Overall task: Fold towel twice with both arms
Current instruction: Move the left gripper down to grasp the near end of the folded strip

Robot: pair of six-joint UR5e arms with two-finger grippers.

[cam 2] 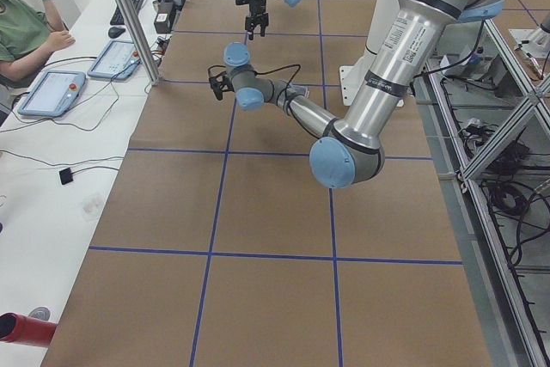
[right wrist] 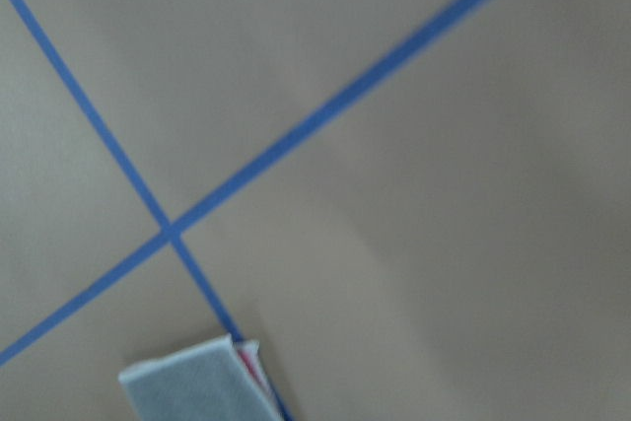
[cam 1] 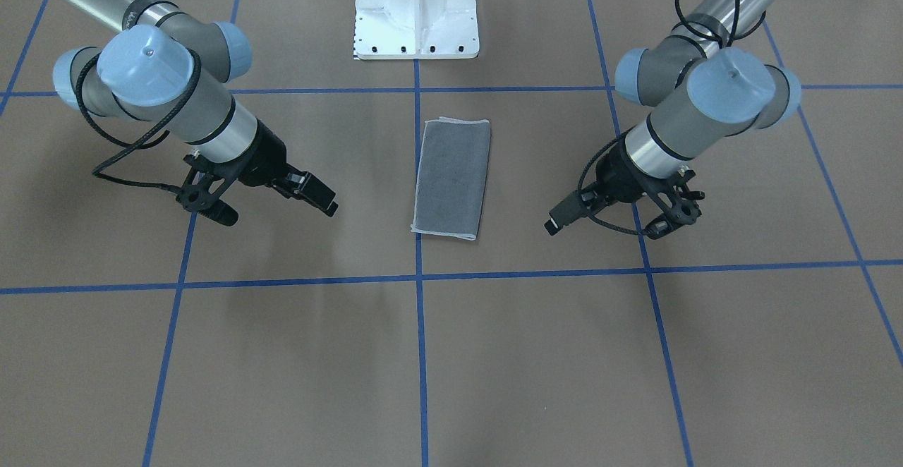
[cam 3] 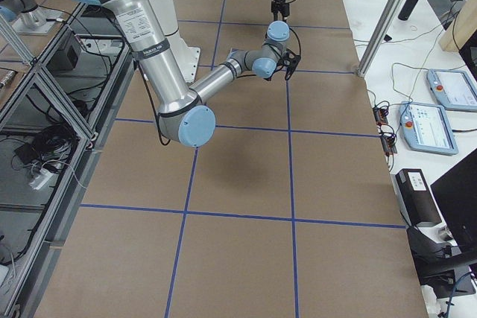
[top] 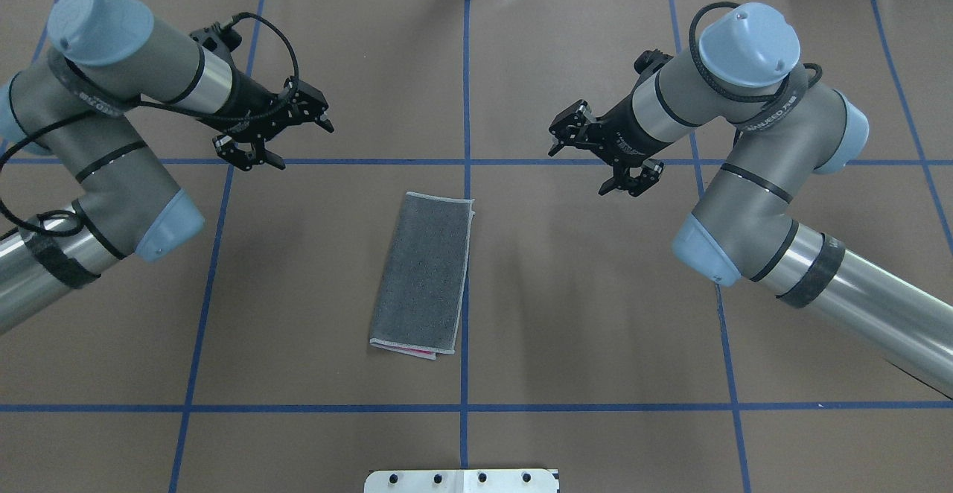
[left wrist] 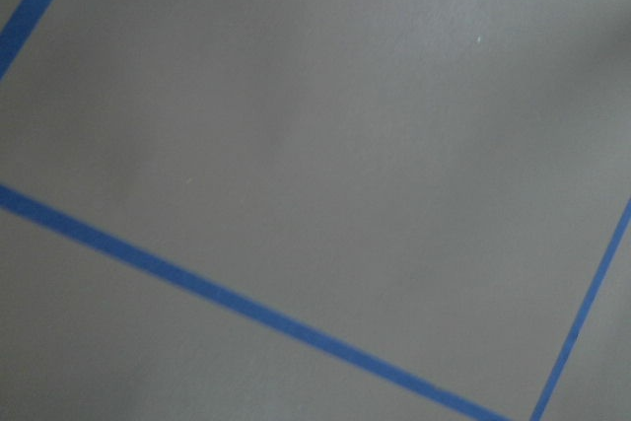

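The towel [top: 424,277] lies flat in the middle of the table, folded into a long strip with the dark grey face up. A sliver of pink shows at its end nearest the robot. It also shows in the front view [cam 1: 453,178], and one corner shows in the right wrist view [right wrist: 197,386]. My left gripper [top: 298,143] is open and empty above the table, left of the towel's far end; it also shows in the front view [cam 1: 607,231]. My right gripper [top: 584,161] is open and empty to the right of that end; it also shows in the front view [cam 1: 276,214]. Neither gripper touches the towel.
The white pedestal [cam 1: 416,12] stands at the robot's side of the table. Blue tape lines [top: 465,180] mark a grid on the brown table. A side bench holds tablets [cam 2: 51,92] and cables, and a seated person [cam 2: 21,36] is beside it.
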